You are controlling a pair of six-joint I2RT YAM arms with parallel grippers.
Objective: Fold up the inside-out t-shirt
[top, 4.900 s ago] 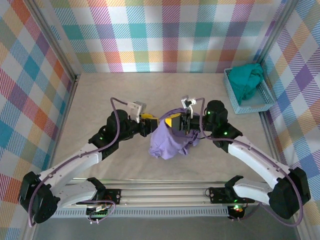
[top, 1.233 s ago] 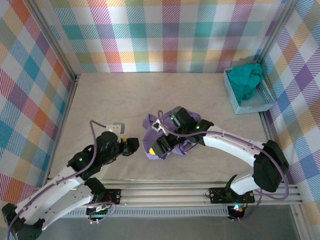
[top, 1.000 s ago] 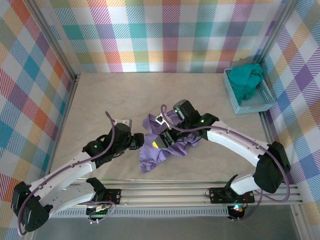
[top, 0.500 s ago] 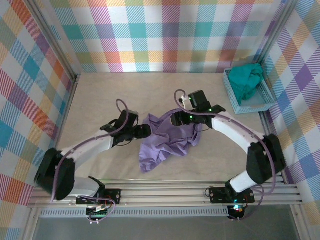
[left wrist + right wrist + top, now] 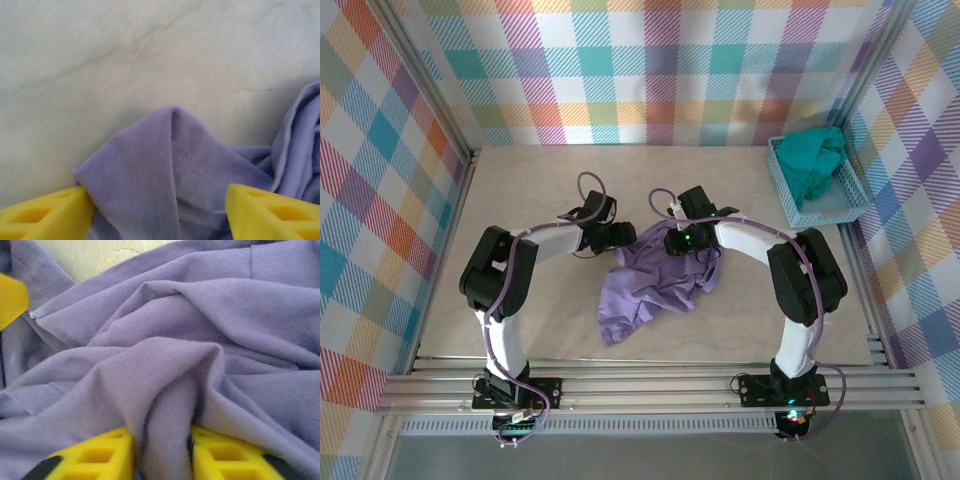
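Pads (image 5: 95, 457) of the right gripper (image 5: 161, 436) are closing around a ridge of the inside-out t-shirt (image 5: 655, 285) while the left gripper (image 5: 156, 194) stands spread around a hem fold, the shirt lying crumpled mid-table (image 5: 520, 200) with no fold made, so I judge flattening and folding all remain, and the far-right basket (image 5: 853, 207) holds a teal garment (image 5: 815, 160).

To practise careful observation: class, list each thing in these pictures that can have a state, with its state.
t-shirt: crumpled on the table, unfolded
left gripper: open, straddling a t-shirt fold
right gripper: closing around a ridge of the t-shirt
teal garment: bunched up in the basket
basket: upright, filled
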